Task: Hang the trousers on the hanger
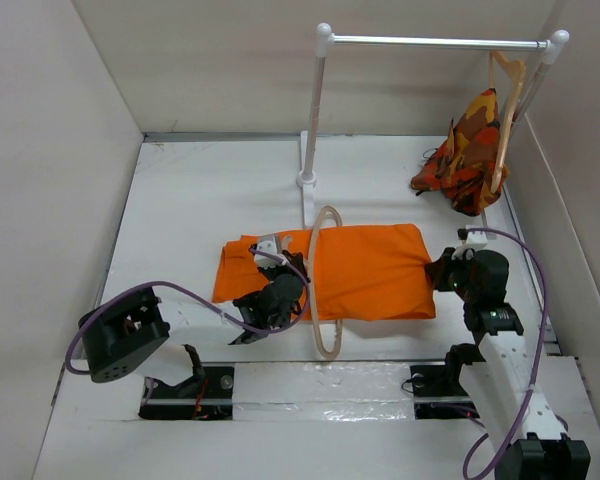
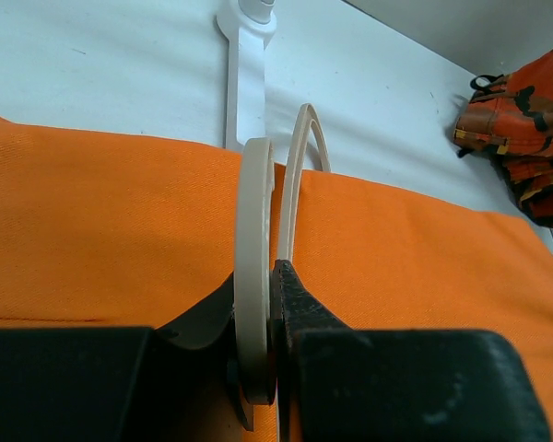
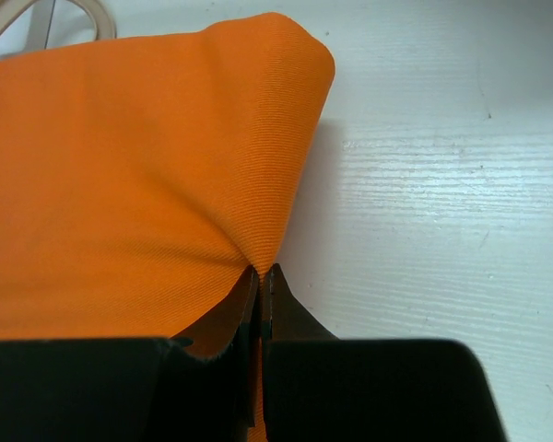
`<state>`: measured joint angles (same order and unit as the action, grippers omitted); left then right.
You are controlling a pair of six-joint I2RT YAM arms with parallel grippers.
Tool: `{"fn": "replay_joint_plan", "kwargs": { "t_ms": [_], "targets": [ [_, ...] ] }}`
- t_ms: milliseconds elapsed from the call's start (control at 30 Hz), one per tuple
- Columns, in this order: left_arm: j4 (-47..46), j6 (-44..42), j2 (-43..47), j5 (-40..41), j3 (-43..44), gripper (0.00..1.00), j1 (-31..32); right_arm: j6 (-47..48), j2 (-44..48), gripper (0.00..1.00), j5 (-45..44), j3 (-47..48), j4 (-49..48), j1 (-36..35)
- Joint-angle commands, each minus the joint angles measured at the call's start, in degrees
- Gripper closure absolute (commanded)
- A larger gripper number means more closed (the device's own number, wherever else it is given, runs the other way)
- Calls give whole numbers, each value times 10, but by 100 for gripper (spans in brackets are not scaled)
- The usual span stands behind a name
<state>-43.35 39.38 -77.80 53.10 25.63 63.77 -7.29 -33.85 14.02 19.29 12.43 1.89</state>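
Observation:
The bright-orange trousers (image 1: 370, 270) are folded in the middle of the white table, with their right part held up off it. The thin cream hanger (image 1: 325, 225) stands on edge across them, and the cloth appears to run through its loop. My left gripper (image 1: 280, 292) is shut on the hanger's near arm, low over the left part of the trousers. In the left wrist view the hanger (image 2: 256, 230) is pinched between the jaws of the left gripper (image 2: 272, 285), above the trousers (image 2: 101, 230). My right gripper (image 1: 440, 272) is shut on the trousers' right edge. The right wrist view shows the trousers (image 3: 120, 166) puckered into the right gripper (image 3: 261, 276).
A white clothes rack stands at the back, with its post (image 1: 312, 110) just behind the hanger and its rod (image 1: 435, 42) overhead. A patterned orange and brown garment (image 1: 460, 155) hangs from a tan wooden hanger (image 1: 508, 100) at the right. Walls close in on both sides.

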Motion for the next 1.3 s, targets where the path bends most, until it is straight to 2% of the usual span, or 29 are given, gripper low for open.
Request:
{"fn": "replay_joint_plan", "kwargs": {
  "t_ms": [0, 300, 467, 800, 833, 867, 1033, 1067, 1167, 1233, 1267],
  "targets": [
    [22, -39, 25, 32, -8, 100, -8, 21, -2, 100, -1, 26, -36, 11],
    [36, -94, 40, 67, 27, 100, -8, 20, -22, 100, -16, 18, -48, 11],
    [49, -90, 41, 72, 23, 100, -8, 18, -17, 100, -27, 20, -43, 11],
    [43, -112, 43, 66, 63, 100, 20, 18, -25, 99, 6, 15, -52, 11],
    [42, -119, 48, 61, 69, 100, 28, 18, -23, 95, 12, 18, -52, 11],
    [42, -124, 52, 60, 74, 100, 28, 18, -23, 82, 21, 22, -51, 11],
    [61, -146, 77, 52, 123, 100, 45, 43, -15, 51, 64, 92, 2, 11],
    [66, -152, 79, 52, 131, 100, 45, 46, -11, 38, 72, 102, 8, 11],
    [70, -163, 84, 35, 157, 100, 51, 32, 4, 23, 114, 139, 11, -3],
    [64, -184, 78, 14, 182, 100, 51, 18, 4, 27, 146, 159, 2, -26],
    [66, -188, 71, 10, 194, 100, 51, -6, 4, 48, 151, 169, -7, -67]
  ]
}}
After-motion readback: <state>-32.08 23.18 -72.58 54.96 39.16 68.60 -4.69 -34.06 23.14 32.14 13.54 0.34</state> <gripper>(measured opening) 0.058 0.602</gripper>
